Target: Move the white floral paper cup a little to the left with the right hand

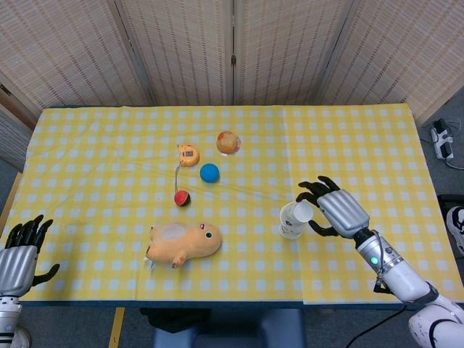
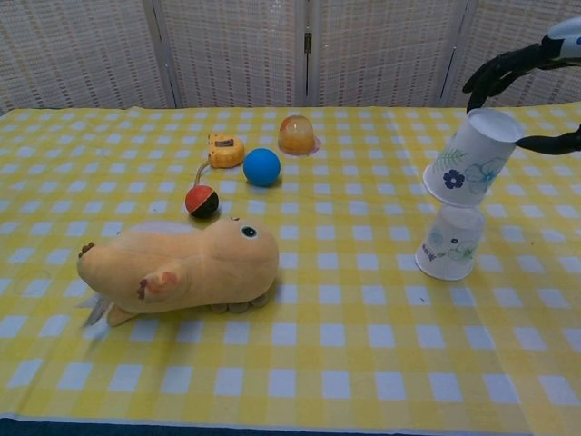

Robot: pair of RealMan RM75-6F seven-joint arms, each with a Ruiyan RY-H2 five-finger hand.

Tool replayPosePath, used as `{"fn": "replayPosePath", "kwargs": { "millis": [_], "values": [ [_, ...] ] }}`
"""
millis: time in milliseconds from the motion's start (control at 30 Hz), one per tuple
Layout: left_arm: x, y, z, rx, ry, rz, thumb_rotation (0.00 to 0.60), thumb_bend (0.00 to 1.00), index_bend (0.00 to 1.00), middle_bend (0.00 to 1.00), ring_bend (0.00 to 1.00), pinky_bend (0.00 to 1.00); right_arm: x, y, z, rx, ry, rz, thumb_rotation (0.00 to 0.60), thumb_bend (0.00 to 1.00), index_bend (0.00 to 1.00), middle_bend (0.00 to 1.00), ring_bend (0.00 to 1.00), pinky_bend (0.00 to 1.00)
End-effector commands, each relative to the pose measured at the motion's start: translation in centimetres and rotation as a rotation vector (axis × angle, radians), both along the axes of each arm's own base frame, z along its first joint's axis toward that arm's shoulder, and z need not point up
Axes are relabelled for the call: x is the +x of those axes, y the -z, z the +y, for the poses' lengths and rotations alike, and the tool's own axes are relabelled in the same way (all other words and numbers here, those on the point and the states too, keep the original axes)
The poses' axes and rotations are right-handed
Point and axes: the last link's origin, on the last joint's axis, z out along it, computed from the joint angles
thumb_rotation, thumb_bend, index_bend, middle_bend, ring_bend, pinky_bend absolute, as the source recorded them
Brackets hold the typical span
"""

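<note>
In the chest view a white floral paper cup (image 2: 472,159) hangs upside down and tilted above the table, pinched at its base between the fingers and thumb of my right hand (image 2: 513,65). Directly below it a second, matching floral cup (image 2: 449,241) stands upside down on the yellow checked cloth. From the head camera the two cups (image 1: 293,219) overlap, with the right hand (image 1: 337,210) at their right side. My left hand (image 1: 18,254) rests with fingers spread at the table's front left edge, holding nothing.
An orange plush animal (image 2: 177,265) lies front left of the cups. Behind it sit a red-and-black ball (image 2: 201,201), a blue ball (image 2: 261,166), a small orange toy (image 2: 225,150) and an orange dome (image 2: 296,134). A folding screen stands behind the table.
</note>
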Motion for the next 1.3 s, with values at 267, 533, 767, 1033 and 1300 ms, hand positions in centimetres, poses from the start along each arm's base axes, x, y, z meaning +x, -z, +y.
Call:
{"fn": "replayPosePath", "kwargs": {
  "millis": [267, 533, 767, 1033, 1300],
  "values": [
    [-0.2, 0.2, 0.0, -0.01, -0.001, -0.003, 0.6, 0.28, 0.1, 0.03, 0.04, 0.0, 1.4, 3.8, -1.5, 0.095, -0.034, 0.025, 0.6, 0.45, 0.37, 0.16, 0.16, 0.06],
    [-0.6, 0.3, 0.0, -0.011, -0.013, -0.006, 0.6, 0.28, 0.09, 0.03, 0.04, 0.0, 2.1, 7.2, -3.1, 0.147, -0.027, 0.048, 0.6, 0.45, 0.37, 0.16, 0.16, 0.06],
    [-0.8, 0.5, 0.0, -0.016, -0.015, -0.011, 0.6, 0.28, 0.09, 0.03, 0.04, 0.0, 2.3, 9.0, -3.7, 0.173, -0.017, 0.072, 0.6, 0.45, 0.37, 0.16, 0.16, 0.06],
    [-1.0, 0.5, 0.0, -0.016, -0.018, -0.014, 0.6, 0.28, 0.09, 0.03, 0.04, 0.0, 1.6, 9.8, -3.9, 0.171, 0.001, 0.089, 0.6, 0.45, 0.37, 0.16, 0.16, 0.06],
    [-1.0, 0.6, 0.0, -0.021, -0.017, -0.016, 0.6, 0.28, 0.09, 0.03, 0.04, 0.0, 1.3, 10.1, -4.0, 0.17, 0.009, 0.094, 0.6, 0.45, 0.37, 0.15, 0.16, 0.06]
  ]
}}
